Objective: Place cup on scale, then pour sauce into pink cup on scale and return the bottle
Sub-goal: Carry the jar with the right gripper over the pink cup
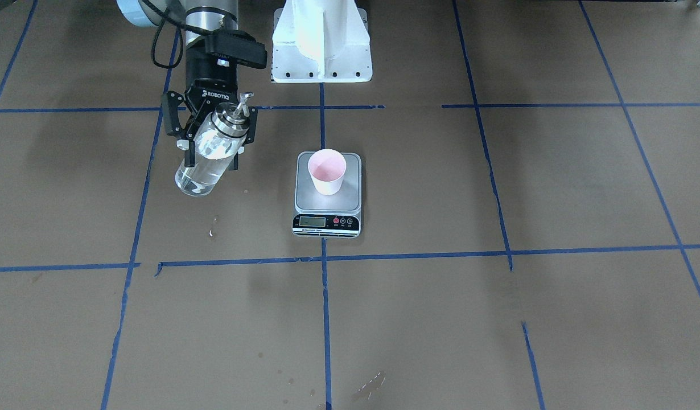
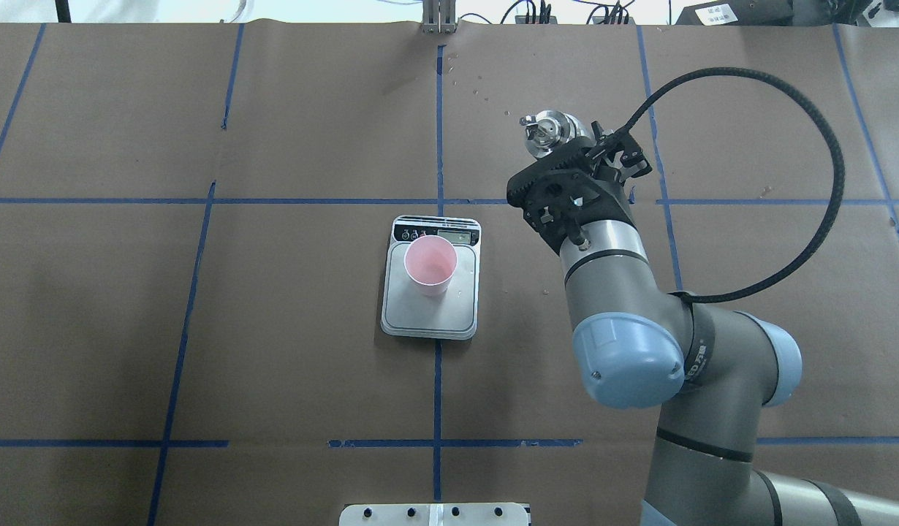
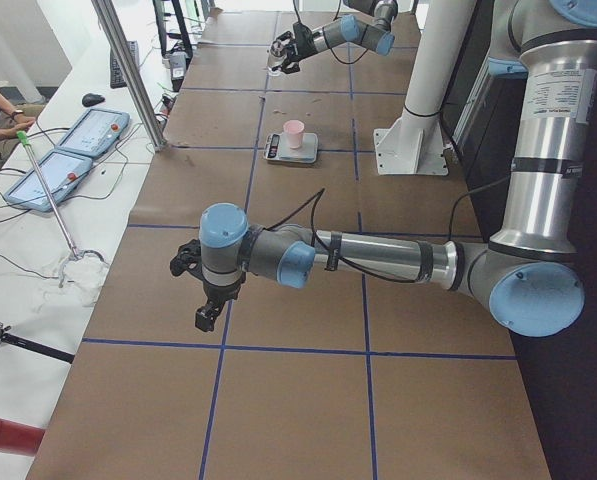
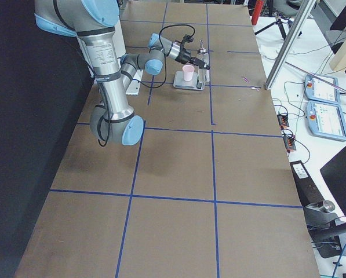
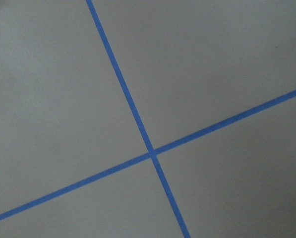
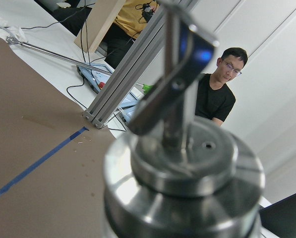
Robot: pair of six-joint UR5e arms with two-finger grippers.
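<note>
Now: brown-paper tabletop (image 1: 498,319), blue tape grid. Far off, left gripper (image 3: 206,318); jaws open. Marked "ROBOTIQ", right gripper (image 1: 210,147), jaws clamped on glass bottle (image 1: 202,168), tilted, spout up, well apart from scale (image 1: 304,196). LCD unreadable. Atop platform, pink cup (image 1: 327,171) upright. Bottle likely slick, breakable, liquid-heavy: mid-body grip suits.

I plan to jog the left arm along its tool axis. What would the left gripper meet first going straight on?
The left gripper points down at the table. Its wrist view shows only brown paper and a blue tape crossing. It would probably meet the table near that crossing first.
</note>
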